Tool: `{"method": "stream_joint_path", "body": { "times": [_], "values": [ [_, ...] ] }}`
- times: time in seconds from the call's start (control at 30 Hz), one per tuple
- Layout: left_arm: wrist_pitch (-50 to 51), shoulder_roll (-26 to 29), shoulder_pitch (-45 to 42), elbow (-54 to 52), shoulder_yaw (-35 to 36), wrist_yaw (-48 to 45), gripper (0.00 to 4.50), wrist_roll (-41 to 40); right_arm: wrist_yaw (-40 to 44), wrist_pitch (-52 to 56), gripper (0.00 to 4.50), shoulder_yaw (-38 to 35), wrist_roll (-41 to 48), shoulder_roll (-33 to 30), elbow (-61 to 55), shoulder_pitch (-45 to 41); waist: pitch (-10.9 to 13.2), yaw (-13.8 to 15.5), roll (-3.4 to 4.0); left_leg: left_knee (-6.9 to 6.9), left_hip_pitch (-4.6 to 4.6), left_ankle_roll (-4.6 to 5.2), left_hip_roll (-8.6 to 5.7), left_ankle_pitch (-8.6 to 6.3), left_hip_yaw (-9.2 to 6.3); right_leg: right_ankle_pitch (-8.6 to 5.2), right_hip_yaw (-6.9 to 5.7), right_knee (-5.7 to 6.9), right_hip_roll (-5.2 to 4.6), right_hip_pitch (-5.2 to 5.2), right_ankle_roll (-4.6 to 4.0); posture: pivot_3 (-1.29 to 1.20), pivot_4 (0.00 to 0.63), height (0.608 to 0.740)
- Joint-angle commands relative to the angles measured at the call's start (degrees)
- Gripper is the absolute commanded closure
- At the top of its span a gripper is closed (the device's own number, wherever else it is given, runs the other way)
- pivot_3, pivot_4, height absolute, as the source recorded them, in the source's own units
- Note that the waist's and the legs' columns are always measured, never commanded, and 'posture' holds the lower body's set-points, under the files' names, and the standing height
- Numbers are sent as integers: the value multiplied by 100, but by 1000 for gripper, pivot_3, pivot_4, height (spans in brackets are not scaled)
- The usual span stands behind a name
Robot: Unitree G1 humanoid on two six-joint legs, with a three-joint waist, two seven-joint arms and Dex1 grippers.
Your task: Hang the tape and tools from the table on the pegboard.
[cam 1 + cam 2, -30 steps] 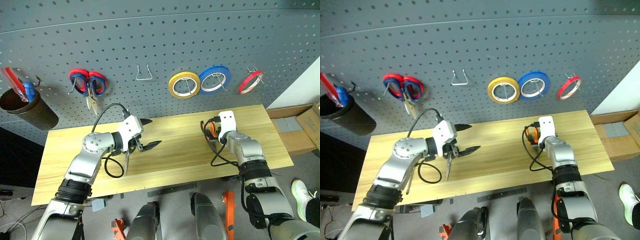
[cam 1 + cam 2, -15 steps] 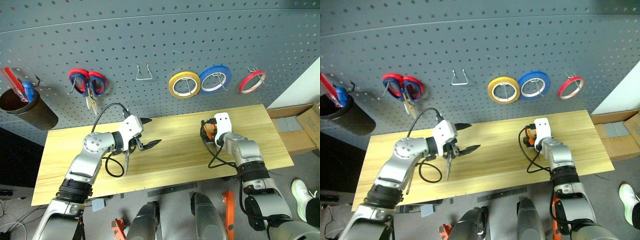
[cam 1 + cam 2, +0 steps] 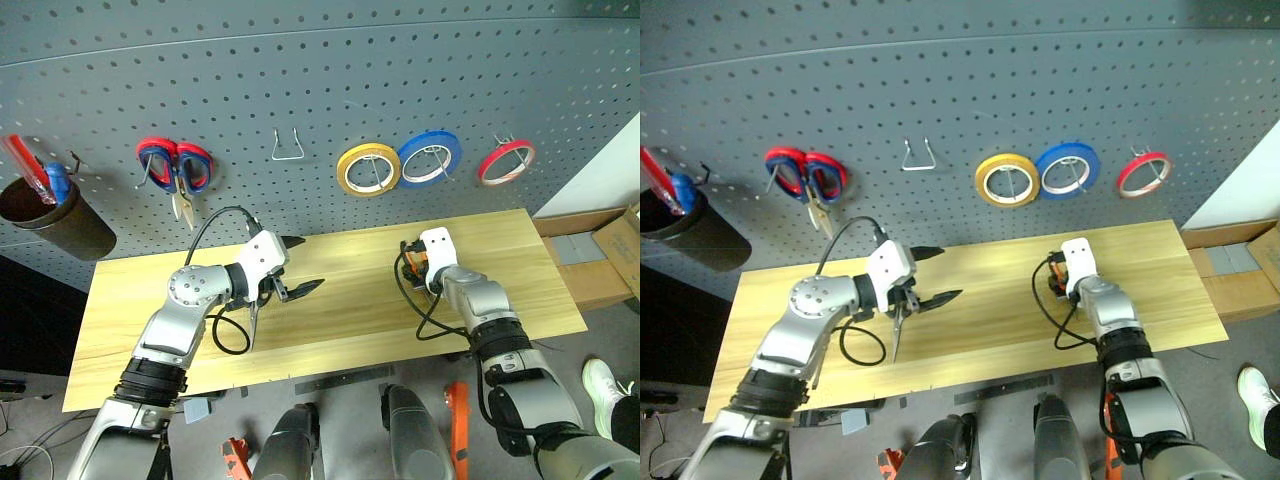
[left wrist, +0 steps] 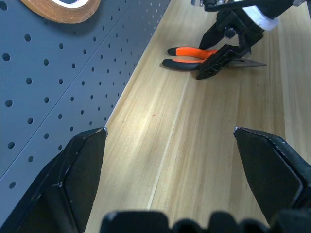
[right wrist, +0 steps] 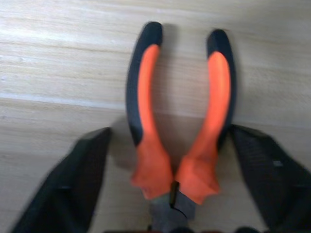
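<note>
the pliers (image 5: 182,121) lie flat on the desk (image 3: 340,300), below the blue roll (image 3: 430,157) on the pegboard (image 3: 300,80). the right claw (image 5: 170,184) straddles their orange handles, fingers (image 5: 63,189) part-open (one just touching). the left claw (image 3: 296,266), left of the pliers, gapes empty.

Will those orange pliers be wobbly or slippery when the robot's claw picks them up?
Probably stiff, though the pliers may swing at the joint, since the two handles stand spread apart. The orange-and-black grips look rubbery, so likely not slippery. They lie flat on the table with the right claw straddling them, so they shouldn't roll.
</note>
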Motion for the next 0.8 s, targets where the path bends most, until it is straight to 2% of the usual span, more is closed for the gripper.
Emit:
{"method": "stream_joint_path", "body": {
  "times": [0.03, 0.1, 0.23, 0.43, 0.6, 0.7, 0.8],
  "values": [
    [-75, -28, 3, -82, 69, 50, 0, -42, 37, -96, 2060, 55, -97, -45, 127, -6, -1, 0, 0, 0, 0, 0, 0, 0, 0, 0, 0, 0, 0, 0, 0, -144, 279, 740],
    [-73, -81, 35, -99, 131, 107, 0, -97, 53, -68, 2567, 69, -99, -48, 32, 28, -2, 1, -1, 1, 0, 0, 0, 0, 0, 0, 0, 0, 0, 0, 0, -144, 279, 740],
    [56, -179, 148, -260, 303, 216, 0, -293, 34, 131, 2611, 73, -51, -37, -645, 256, -2, 1, -1, 1, -1, 0, 1, 0, -1, 0, 0, 0, 0, 0, 0, -143, 281, 740],
    [544, -174, 803, -893, 782, 435, 0, -801, 83, 841, 2611, 409, 106, 38, -4234, 1624, -2, -27, -1, -6, -14, -1, 0, -1, 1, 0, 8, 8, -2, -25, 0, -137, 291, 740],
    [246, -291, 1559, -1486, 1319, 550, 0, -1282, -53, 1080, 2611, 1034, 188, 245, -6806, 2797, -2, 0, -1, -8, -11, -1, 3, -1, -3, 0, 6, 6, 0, -28, 0, -129, 303, 740],
    [280, -455, 1840, -1671, 1682, 779, 0, -1585, -107, 1181, 2611, 1364, 259, 413, -7740, 2953, -1, 44, -1, -2, -6, -2, 3, -1, 0, 7, 4, 6, 0, -23, -7, -126, 312, 740],
    [311, -629, 1993, -1671, 2122, 1176, 0, -1784, -168, 940, 2611, 1788, -44, 343, -8101, 2463, 0, 76, -4, -1, -1, -5, 3, 2, 0, 29, 1, 2, 2, -20, -9, -129, 316, 740]
  ]
}}
